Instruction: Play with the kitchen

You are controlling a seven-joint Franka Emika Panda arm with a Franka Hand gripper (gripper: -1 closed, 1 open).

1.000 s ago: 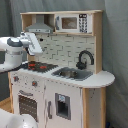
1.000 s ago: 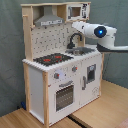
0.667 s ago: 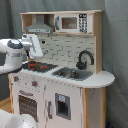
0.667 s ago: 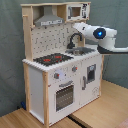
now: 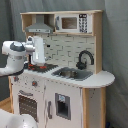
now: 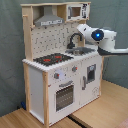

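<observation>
The kitchen (image 5: 65,95) is a tall white and light-wood toy unit, seen in both exterior views (image 6: 45,80). Its worktop carries a black hob (image 5: 42,66) with red rings, a sink (image 5: 72,74) and a black faucet (image 5: 85,57). A grey hood (image 5: 40,26) and a small microwave (image 5: 75,22) sit on top. My white gripper (image 5: 39,59) hangs just above the hob's back edge, pointing almost level. In the second exterior view the gripper (image 6: 80,31) shows to the right of the faucet (image 6: 74,39), above the sink (image 6: 82,50).
A grey curtain hangs behind the kitchen. In the second exterior view the unit stands on a wooden tabletop (image 6: 100,115). Its front has an oven window (image 6: 64,96) and knobs. A white part of the robot (image 5: 15,120) fills the first exterior view's lower left corner.
The gripper has come down from near the hood towards the hob and shifted a little to the first exterior view's right.
</observation>
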